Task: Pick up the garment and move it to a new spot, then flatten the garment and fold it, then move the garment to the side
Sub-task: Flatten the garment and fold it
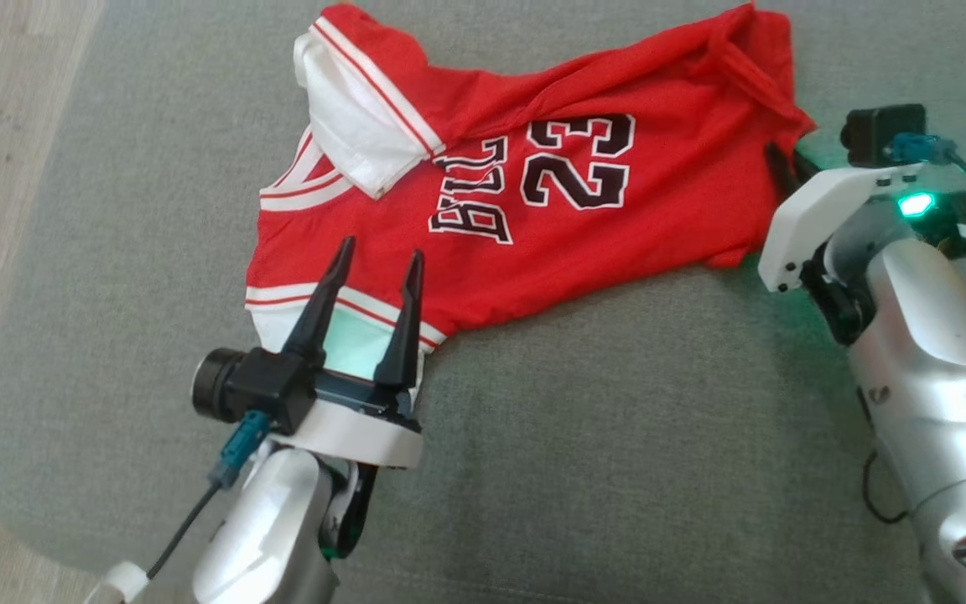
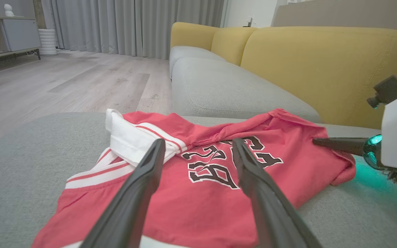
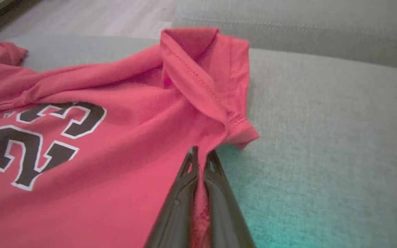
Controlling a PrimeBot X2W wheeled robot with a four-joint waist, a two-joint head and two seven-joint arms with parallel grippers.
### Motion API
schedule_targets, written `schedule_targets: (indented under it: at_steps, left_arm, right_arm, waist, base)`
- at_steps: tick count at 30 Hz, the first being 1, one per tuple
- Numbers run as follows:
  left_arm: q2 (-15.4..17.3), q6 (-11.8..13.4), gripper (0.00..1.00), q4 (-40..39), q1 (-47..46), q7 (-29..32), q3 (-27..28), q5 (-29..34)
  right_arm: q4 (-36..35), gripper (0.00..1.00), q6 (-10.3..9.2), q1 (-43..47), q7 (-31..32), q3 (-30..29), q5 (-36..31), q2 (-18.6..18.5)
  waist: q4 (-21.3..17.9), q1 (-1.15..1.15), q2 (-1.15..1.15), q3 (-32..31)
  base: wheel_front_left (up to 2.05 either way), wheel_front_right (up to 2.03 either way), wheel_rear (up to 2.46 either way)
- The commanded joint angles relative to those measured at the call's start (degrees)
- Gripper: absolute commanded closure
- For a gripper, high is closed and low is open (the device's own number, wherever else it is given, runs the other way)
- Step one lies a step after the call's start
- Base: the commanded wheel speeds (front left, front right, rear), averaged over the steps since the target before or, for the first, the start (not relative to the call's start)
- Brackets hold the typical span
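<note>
Red fabric jersey (image 1: pixel 659 226) w/ black '23' print is pinched at its edge by closed R gripper (image 3: pixel 200 156); L gripper (image 1: pixel 382 252) is spread wide, empty.

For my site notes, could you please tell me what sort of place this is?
Probably a home living room: a yellow-backed grey-seated sofa, long grey curtains and pale wooden plank flooring.

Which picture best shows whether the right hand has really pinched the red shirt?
The right wrist view: the right hand is shut, with the red shirt caught between its fingers. The head view shows its dark fingertips at the shirt's edge, partly hidden. The left wrist view shows the fingers side-on, touching the shirt.
</note>
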Motion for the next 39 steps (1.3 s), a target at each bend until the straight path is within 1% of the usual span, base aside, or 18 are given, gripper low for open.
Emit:
schedule_targets:
  at_steps: [1,4,8,12,17,20,25,26,29,31,34,36,39]
  left_arm:
    - [0.1,0.0,0.0,-1.5,-1.7,-0.5,2.5,0.4]
    - [0.1,0.0,0.0,-1.5,-1.2,-0.5,3.1,0.5]
    - [0.1,0.0,0.0,-1.6,-0.2,-0.5,3.5,0.4]
    - [0.1,0.2,0.0,-1.7,0.9,-0.5,4.1,0.5]
    - [0.1,0.2,0.0,-1.8,3.4,-0.5,4.6,0.7]
    - [0.1,0.1,0.0,-2.1,5.0,-0.5,4.8,0.9]
    - [0.1,-0.1,0.0,-2.8,6.6,-0.5,5.8,1.1]
    - [0.1,-0.1,0.0,-2.8,6.6,-0.5,5.8,1.1]
    - [0.1,-0.3,0.0,-3.1,6.6,-0.5,6.0,1.4]
    - [0.1,-0.4,0.0,-3.4,6.3,-0.5,6.0,1.5]
    - [0.1,-0.7,0.0,-3.7,4.8,-0.5,5.0,1.3]
    - [0.1,-0.7,0.0,-3.8,3.7,-0.5,4.2,1.0]
    - [0.1,-0.5,0.0,-4.0,2.0,-0.5,3.0,0.2]
  right_arm:
    - [-2.4,1.0,-0.04,-1.3,-1.8,2.2,1.4,-0.7]
    - [-5.4,1.0,-0.04,-1.7,-5.8,8.1,3.8,-2.8]
    - [-11.3,1.0,-0.04,-1.5,-10.7,15.7,7.8,-6.6]
    - [-17.7,1.0,-0.04,-1.0,-14.4,20.9,10.8,-10.3]
    - [-26.4,1.0,-0.04,0.8,-18.2,24.6,11.2,-13.2]
    - [-32.0,1.0,-0.04,2.5,-18.9,24.9,10.4,-14.2]
    - [-40.5,1.0,-0.04,5.5,-17.7,24.2,7.9,-15.2]
    - [-40.5,1.0,-0.04,5.5,-17.7,24.2,7.9,-15.2]
    - [-44.5,1.0,-0.04,6.5,-16.4,22.9,6.0,-15.4]
    - [-46.0,1.0,-0.04,6.7,-15.1,21.8,5.0,-15.2]
    - [-45.4,1.0,-0.04,5.5,-12.4,19.8,4.0,-15.1]
    - [-42.7,1.0,-0.04,4.2,-11.1,18.8,3.8,-15.0]
    - [-36.6,1.0,-0.04,1.1,-10.0,18.1,2.7,-14.9]
  waist:
    - [-0.6,0.0,0.0,-0.8]
    - [-1.6,0.0,0.0,-2.2]
    - [-2.9,0.0,0.0,-4.4]
    - [-4.1,0.0,0.0,-6.6]
    - [-5.1,0.0,0.0,-9.6]
    - [-5.4,0.0,0.0,-10.9]
    - [-4.9,0.0,0.0,-11.2]
    - [-4.9,0.0,0.0,-11.2]
    - [-4.0,0.0,0.0,-10.0]
    - [-3.3,0.0,0.0,-8.8]
    - [-1.0,0.0,0.0,-5.5]
    - [0.4,0.0,0.0,-3.8]
    - [2.5,0.0,0.0,-1.4]
  base:
    - [0.0,0.0,0.0]
    - [0.0,0.0,0.0]
    - [0.0,0.0,0.0]
    - [0.0,0.0,0.0]
    - [0.0,0.0,0.0]
    - [0.0,0.0,0.0]
    - [0.0,0.0,0.0]
    - [0.0,0.0,0.0]
    - [0.0,0.0,0.0]
    - [0.0,0.0,0.0]
    - [0.0,0.0,0.0]
    - [0.0,0.0,0.0]
    - [0.0,0.0,0.0]
